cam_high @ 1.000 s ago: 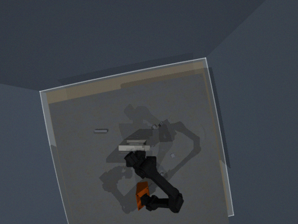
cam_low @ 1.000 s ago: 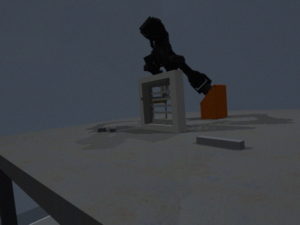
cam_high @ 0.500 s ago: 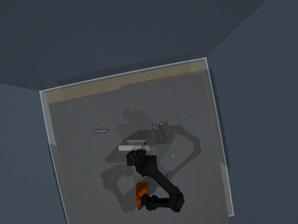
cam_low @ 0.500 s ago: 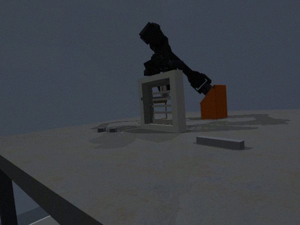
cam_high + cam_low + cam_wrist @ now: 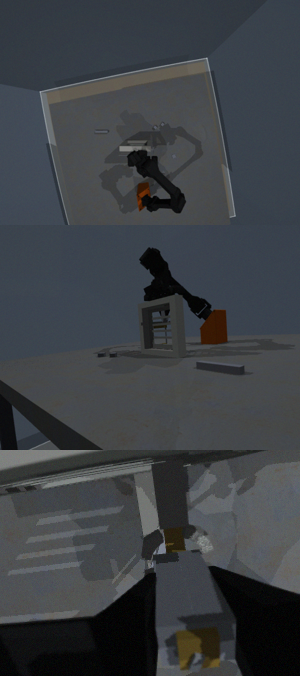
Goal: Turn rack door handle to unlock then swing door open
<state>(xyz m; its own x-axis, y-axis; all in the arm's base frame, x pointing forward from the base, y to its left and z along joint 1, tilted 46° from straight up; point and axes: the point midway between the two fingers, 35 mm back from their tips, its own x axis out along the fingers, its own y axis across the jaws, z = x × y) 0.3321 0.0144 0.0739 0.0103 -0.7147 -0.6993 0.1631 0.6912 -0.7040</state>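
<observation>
Upright grey block-shaped handle with a yellow-brown face (image 5: 164,316) (image 5: 189,592), gripped between dark fingers on the far side in the exterior view. Pale grey rectangular rack frame (image 5: 133,149) (image 5: 178,327), standing upright on the table; pale horizontal bars of the slatted door (image 5: 162,331) show through its opening.
</observation>
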